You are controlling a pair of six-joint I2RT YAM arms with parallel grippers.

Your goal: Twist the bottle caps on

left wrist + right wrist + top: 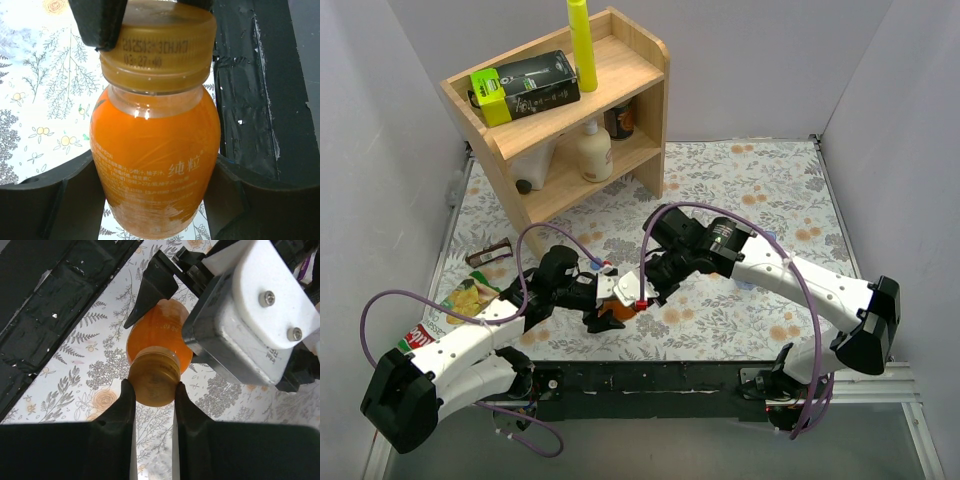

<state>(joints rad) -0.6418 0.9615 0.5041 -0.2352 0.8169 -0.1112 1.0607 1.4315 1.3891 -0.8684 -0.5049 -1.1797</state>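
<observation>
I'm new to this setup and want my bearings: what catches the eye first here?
A small orange bottle is clamped in the left gripper, front and centre of the scene. The right gripper has its jaws on either side of the bottle's orange-brown cap. At the back left, a wooden shelf carries a tall yellow tube.

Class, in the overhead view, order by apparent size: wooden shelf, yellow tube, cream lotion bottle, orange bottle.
wooden shelf
yellow tube and cream lotion bottle, too alike to rank
orange bottle, partly hidden
</observation>
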